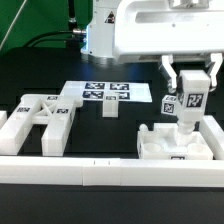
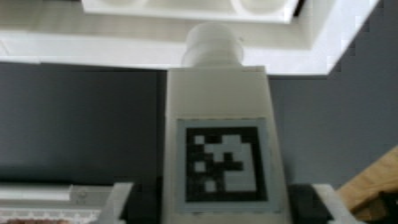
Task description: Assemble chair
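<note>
One two-finger gripper (image 1: pixel 191 92) is closed partway on a tagged white post (image 1: pixel 192 103), which it holds upright with the tag facing the exterior camera. The post's lower end hangs above the seat block (image 1: pixel 172 146) on the exterior view's right, not touching it. A small cube (image 1: pixel 108 109) sits at the near edge of the marker board (image 1: pixel 105 92). An X-braced side frame (image 1: pixel 40 115) lies well apart on the exterior view's left. All rest on a black table (image 1: pixel 110 140) bordered in front by a long white rail (image 1: pixel 100 178). The arm (image 1: pixel 150 30) hangs from above, with the wrist tilted well off straight down.
</note>
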You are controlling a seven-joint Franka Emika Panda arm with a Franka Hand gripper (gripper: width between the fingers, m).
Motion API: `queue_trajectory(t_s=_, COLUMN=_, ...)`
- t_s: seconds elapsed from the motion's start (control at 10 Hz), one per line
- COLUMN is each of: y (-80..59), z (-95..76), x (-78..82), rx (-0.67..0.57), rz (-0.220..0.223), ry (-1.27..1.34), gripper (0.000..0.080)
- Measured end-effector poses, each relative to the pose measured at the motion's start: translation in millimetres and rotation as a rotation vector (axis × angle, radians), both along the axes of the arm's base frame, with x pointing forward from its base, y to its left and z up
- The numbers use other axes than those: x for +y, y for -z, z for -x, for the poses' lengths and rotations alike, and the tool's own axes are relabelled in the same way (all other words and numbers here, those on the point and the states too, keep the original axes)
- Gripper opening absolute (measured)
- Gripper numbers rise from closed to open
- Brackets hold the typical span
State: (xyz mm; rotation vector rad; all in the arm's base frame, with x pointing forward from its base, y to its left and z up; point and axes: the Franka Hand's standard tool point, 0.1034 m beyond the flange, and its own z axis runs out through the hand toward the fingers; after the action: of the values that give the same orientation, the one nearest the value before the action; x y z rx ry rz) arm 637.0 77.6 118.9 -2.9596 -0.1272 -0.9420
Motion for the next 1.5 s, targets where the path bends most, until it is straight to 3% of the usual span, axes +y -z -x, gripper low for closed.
queue_trajectory(t_s=0.2, y=2.9, z=1.2, x=7.4, rx=-0.003, rz=-0.006, ry=-0.001, gripper=0.0287)
queue_trajectory(t_s=0.6, y=27.8, z=9.6, x=30.3, rx=0.018, rz=-0.003, ry=-0.032, gripper=0.0287)
queue_trajectory(t_s=0.7, y=27.7, z=8.7, x=32.3, rx=0.015, rz=-0.002, ry=-0.035, gripper=0.0287)
queue_trajectory(t_s=1.0, y=27.1, z=0.9, x=30.7, rx=0.001, rz=0.005, ry=-0.043, gripper=0.0287)
queue_trajectory(t_s=1.2, y=30.6, z=-4.3, x=20.7, rx=-0.001, rz=0.023, ry=-0.052, gripper=0.0287)
queue_trajectory(t_s=1.5, y=35.0, z=-2.5, x=20.0, rx=0.006, rz=0.025, ry=-0.053, gripper=0.0287)
